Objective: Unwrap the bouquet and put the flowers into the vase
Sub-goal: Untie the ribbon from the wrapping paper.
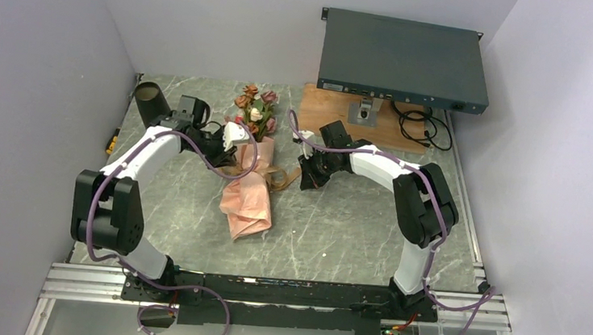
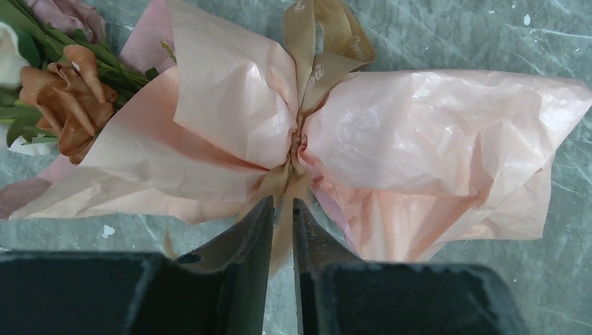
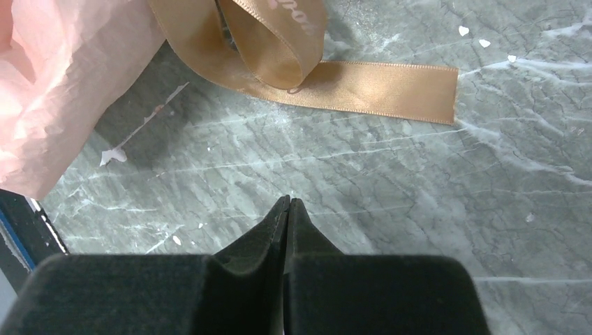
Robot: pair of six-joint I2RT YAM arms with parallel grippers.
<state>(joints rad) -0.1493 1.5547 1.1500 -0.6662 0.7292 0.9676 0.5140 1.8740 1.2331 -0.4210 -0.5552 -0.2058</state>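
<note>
1. Bouquet. I see the bouquet (image 1: 248, 171) lying flat on the grey marbled table (image 1: 336, 228) between the two arms, flower heads toward the back wall. The flowers (image 1: 254, 109) stick out of the far end of the salmon-pink paper (image 2: 433, 139). A rust rose (image 2: 73, 98) shows at the left edge of the left wrist view. The tan ribbon (image 3: 377, 87) cinches the paper at its waist, and a loop stands beyond the knot.

2. The left gripper (image 2: 281, 204) has its jaws a narrow slot apart, with the tips right at the cinched waist. A tan ribbon tail shows in the slot (I cannot tell whether the pads touch it).

3. The right gripper (image 3: 288, 201) has its jaws fully together with nothing between them, and the tips are over bare table just right of the bouquet's waist. One ribbon tail lies flat ahead of the tips, apart from them. The paper's edge fills the upper left of the right wrist view.

4. The vase (image 1: 151, 102) stands at the back left of the table beside the left arm, apart from the bouquet. Its open mouth is visible from above.

5. Background. A dark grey rack box (image 1: 404, 59) sits above a wooden board (image 1: 323, 109) at the back right.
</note>
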